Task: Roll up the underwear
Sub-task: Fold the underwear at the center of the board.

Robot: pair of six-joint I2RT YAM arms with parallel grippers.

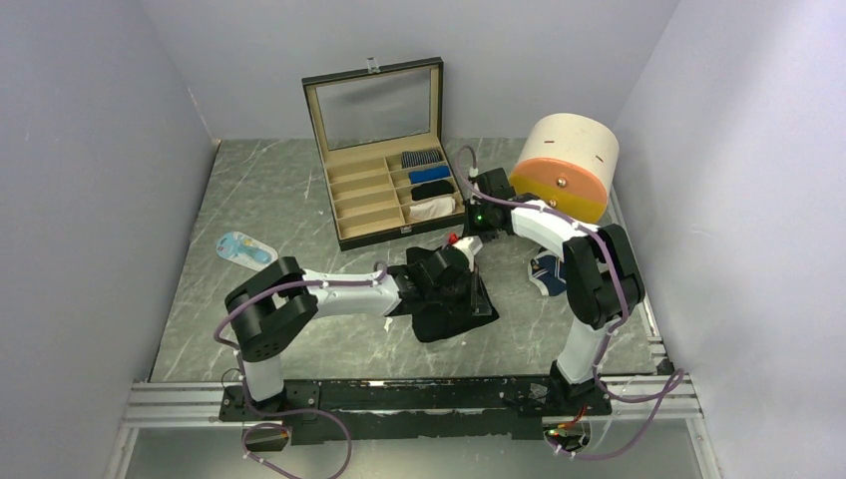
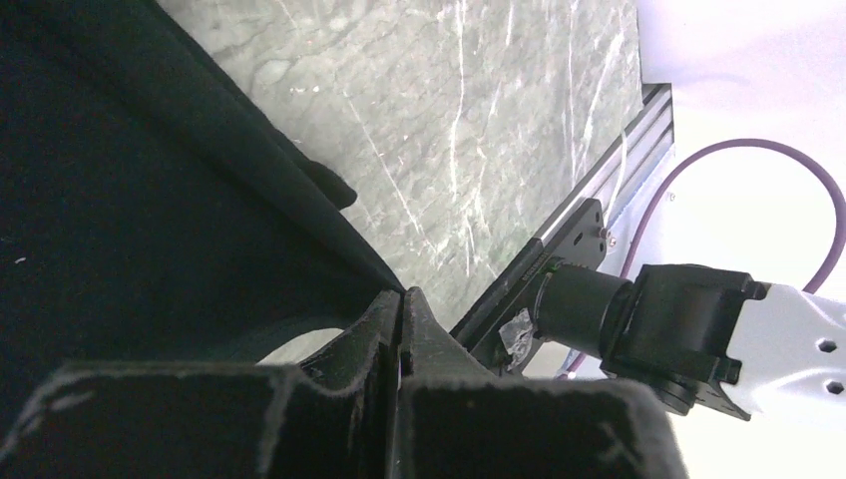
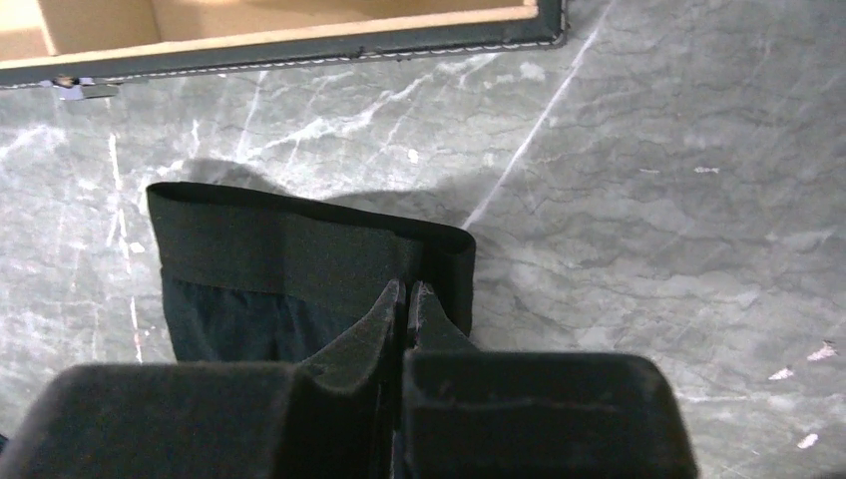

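At the centre of the overhead view, on a grey marbled table (image 1: 289, 200), two robot arms are holding their grippers at the black underwear (image 1: 454, 317), which is lying crumpled just below the open wooden box (image 1: 344, 212). The left arm (image 1: 339, 291) is lying stretched low and nearly level from its base at lower left toward mid-frame, with its elbow folded back above the base and its wrist hanging over the garment. Its wrist camera is showing the left gripper (image 2: 402, 299) with fingers pressed together, pinching the edge of the dark cloth. That cloth is filling the left of that view, with bare table beyond it. The right arm (image 1: 599, 269) is standing up from its base at lower right, holding its elbow high and sharply bent. Its forearm is pointing up and left, and its wrist is tipping down at the garment's upper edge near the box's front wall. The right gripper (image 3: 407, 294) is likewise closed tight, its tips nipping the wide black waistband that is lying across the middle of that view. The navy underwear (image 1: 544, 271) with white trim is sitting right of centre, partly hidden behind the right arm and apart from both grippers. A beige-and-orange drum (image 1: 564, 160) is standing at upper right.
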